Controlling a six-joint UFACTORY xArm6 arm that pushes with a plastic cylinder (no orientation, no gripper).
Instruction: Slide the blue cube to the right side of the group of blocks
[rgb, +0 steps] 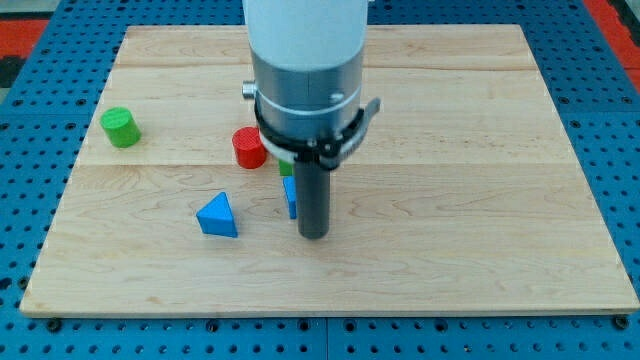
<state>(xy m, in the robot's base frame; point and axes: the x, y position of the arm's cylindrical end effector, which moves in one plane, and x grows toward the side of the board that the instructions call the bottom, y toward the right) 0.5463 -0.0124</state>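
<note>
The blue cube (290, 197) lies near the board's middle, mostly hidden behind the rod; only its left edge shows. My tip (314, 235) rests on the board just right of and slightly below the cube, touching or nearly touching it. A blue triangular block (218, 216) lies to the cube's left. A red cylinder (248, 147) stands above and left of the cube. A small part of a green block (286, 166) shows just above the cube, under the arm. A green cylinder (120, 127) stands far at the view's left.
The wooden board (480, 200) sits on a blue perforated table (620, 150). The arm's grey and white body (305, 70) hides part of the board's upper middle.
</note>
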